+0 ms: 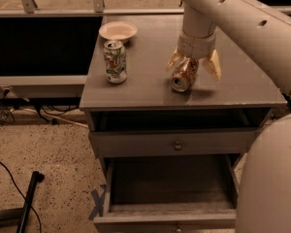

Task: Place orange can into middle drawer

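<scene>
Gripper (pixel 193 71) is low over the right half of the cabinet top (pixel 145 84), pointing down, with its jaws spread to either side of the orange can (pixel 183 75). A gap shows on the right side, so the jaws are judged open and not yet clamped. The orange can lies on its side on the top, silver end toward the front edge, body between the two fingers. The middle drawer (pixel 165 221) is pulled out below, its plank floor exposed and nothing seen lying in it; the upper drawer front (pixel 177 145) is shut. A white can (pixel 115 61) stands upright well to the left, with a bowl (pixel 118 30) behind it; both are well apart from the gripper. Step in hand is judged to be the grasp. The fingers should close across the can's round body, centred along its length, since a can on its side may roll toward the front edge if one finger touches first. Closure should be firm but not crushing, as thin can walls dent. Once held, the can should be lifted straight up before any move forward, carried past the top's front edge, then lowered over the drawer's open floor and not its front wall. Most of the task remains.
</scene>
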